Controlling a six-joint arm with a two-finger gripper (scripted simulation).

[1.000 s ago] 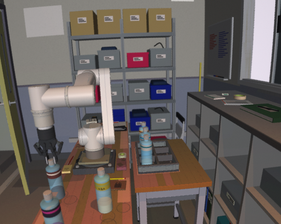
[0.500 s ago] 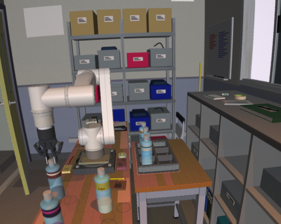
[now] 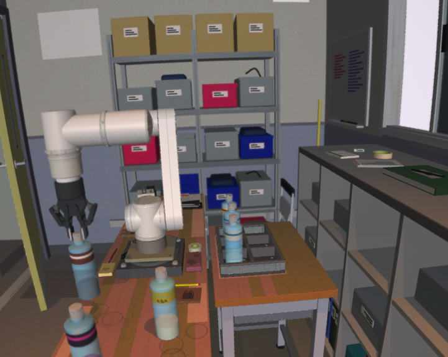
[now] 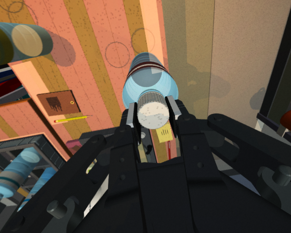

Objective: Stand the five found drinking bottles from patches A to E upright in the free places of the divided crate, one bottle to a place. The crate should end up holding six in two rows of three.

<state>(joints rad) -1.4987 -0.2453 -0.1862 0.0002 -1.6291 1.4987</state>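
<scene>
The three bottles (image 3: 232, 231) standing in the left row of the divided crate (image 3: 249, 248) overlap one another, so only their caps and upper bodies show apart. Just above the far left of the striped workbench hangs a blue bottle with a dark red and white band (image 3: 83, 266), and my gripper (image 3: 77, 234) is closed around its pale cap (image 4: 153, 112) from straight above. Two more bottles stand upright nearer the front: one with a pink and black band (image 3: 85, 345) and one with a yellow band (image 3: 165, 303).
The bench's left edge runs close beside the held bottle, with the yellow door (image 3: 13, 153) just beyond. My arm's base (image 3: 151, 255) sits behind. A pencil (image 4: 72, 118), a brown card (image 4: 59, 102) and a yellow note (image 4: 164, 132) lie on the bench.
</scene>
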